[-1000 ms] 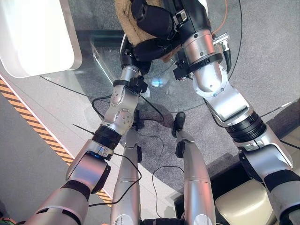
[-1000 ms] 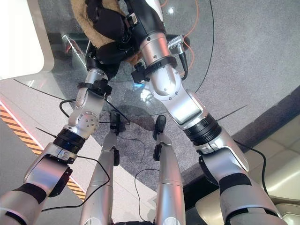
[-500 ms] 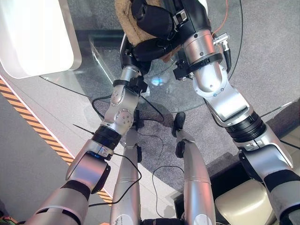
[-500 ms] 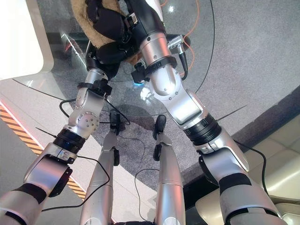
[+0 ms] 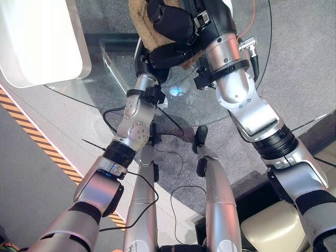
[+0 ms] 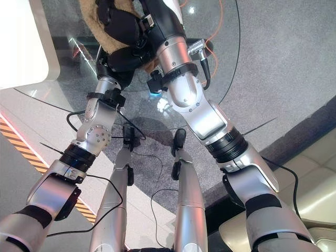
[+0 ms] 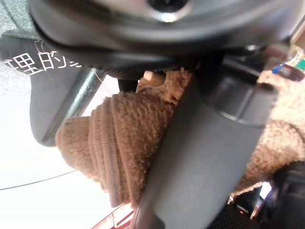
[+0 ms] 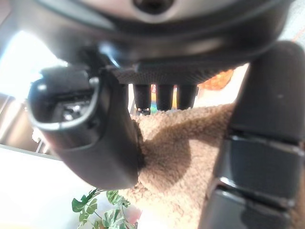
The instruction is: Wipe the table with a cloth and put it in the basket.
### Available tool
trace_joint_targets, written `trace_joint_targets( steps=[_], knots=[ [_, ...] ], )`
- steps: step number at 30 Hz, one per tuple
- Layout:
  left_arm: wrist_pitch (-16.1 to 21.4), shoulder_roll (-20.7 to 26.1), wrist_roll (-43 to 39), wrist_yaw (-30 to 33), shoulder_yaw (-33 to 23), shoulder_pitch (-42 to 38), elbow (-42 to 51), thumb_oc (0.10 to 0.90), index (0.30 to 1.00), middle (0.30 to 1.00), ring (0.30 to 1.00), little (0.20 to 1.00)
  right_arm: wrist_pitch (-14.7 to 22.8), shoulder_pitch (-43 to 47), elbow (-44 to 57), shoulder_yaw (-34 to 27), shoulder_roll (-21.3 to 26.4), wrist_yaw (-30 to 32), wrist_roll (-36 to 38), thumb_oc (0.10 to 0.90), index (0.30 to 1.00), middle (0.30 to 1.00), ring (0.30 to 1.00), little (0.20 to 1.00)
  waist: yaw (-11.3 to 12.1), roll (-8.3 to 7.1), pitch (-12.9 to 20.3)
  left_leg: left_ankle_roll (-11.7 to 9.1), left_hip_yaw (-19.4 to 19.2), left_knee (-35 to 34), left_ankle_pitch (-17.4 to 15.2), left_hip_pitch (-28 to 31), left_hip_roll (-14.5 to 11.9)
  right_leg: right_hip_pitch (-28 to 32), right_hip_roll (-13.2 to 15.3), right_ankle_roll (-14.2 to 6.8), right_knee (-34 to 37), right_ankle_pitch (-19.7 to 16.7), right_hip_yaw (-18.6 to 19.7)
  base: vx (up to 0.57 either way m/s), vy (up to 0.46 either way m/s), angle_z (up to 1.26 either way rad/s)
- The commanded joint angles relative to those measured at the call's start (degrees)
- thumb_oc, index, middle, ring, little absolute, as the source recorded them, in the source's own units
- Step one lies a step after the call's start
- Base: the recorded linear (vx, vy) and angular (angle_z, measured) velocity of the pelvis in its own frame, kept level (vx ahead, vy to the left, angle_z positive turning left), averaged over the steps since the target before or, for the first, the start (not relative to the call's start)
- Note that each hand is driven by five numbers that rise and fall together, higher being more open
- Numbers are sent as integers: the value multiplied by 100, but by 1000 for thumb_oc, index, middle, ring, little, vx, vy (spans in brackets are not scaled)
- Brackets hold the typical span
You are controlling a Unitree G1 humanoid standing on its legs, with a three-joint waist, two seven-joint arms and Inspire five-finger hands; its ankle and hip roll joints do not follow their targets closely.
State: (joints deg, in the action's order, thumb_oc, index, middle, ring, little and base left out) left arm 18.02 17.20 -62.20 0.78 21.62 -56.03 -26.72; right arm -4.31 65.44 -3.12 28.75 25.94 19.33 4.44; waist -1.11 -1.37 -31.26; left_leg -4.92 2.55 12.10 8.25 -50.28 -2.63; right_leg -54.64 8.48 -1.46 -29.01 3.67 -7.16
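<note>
Currently the cloth (image 5: 144, 23), a tan fleecy fabric, is bunched between both robot hands above the round glass surface (image 5: 110, 79), at the far edge of the head views. The left robot hand (image 5: 157, 55) has its fingers curled into the cloth; its wrist view shows a gathered fold (image 7: 114, 143) wedged against the thumb. The right robot hand (image 5: 170, 21) also curls round the cloth, with pile showing between thumb and fingers (image 8: 164, 95).

Handling: the cloth appears soft, light and limp. It will sag and drape rather than hold shape, and is not fragile. Grip a thick gathered fold, not a loose edge.

Surroundings: a white panel (image 5: 37, 42) lies at the surface's left. An orange cable (image 6: 212, 26) shows through the glass. No basket can be identified. Both arms converge closely, which may restrict movement.
</note>
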Motion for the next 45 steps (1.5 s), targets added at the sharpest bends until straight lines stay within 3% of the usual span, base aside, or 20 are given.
trace_joint_targets(
  steps=[1, 21, 31, 45],
  knots=[
    [579, -498, -81, -655, 25, -836, 793, 100, 300, 300, 300, 200, 906, 931, 1067, -382, -435, 295, -41, 800, 900, 900, 900, 900, 61, -45, 146, 116, -133, 635, -374, -45, -109, 472, 176, -449, 1003, -730, 141, 0, 0, 0],
    [595, -504, -76, -667, 24, -853, 730, 100, 300, 300, 300, 200, 889, 955, 1026, -363, -439, 272, -97, 800, 900, 900, 900, 900, 58, -34, 146, 129, -128, 728, -415, -105, -91, 417, 183, -447, 960, -727, 184, 0, 0, 0],
    [561, -445, -120, -662, -19, -870, 709, 100, 300, 300, 300, 200, 651, 1134, 976, -382, -233, 439, -451, 800, 900, 900, 900, 900, 64, -74, 146, 132, -121, 713, -432, -80, -82, 431, 164, -456, 970, -739, 178, 0, 0, 0],
    [497, -330, -183, -730, -45, -846, 696, 100, 300, 300, 300, 200, 548, 1328, 916, -389, 20, 647, -372, 800, 900, 900, 900, 900, 72, -143, 146, 130, -92, 709, -461, -63, -110, 460, 140, -450, 984, -729, 181, 0, 0, 0]
  ],
)
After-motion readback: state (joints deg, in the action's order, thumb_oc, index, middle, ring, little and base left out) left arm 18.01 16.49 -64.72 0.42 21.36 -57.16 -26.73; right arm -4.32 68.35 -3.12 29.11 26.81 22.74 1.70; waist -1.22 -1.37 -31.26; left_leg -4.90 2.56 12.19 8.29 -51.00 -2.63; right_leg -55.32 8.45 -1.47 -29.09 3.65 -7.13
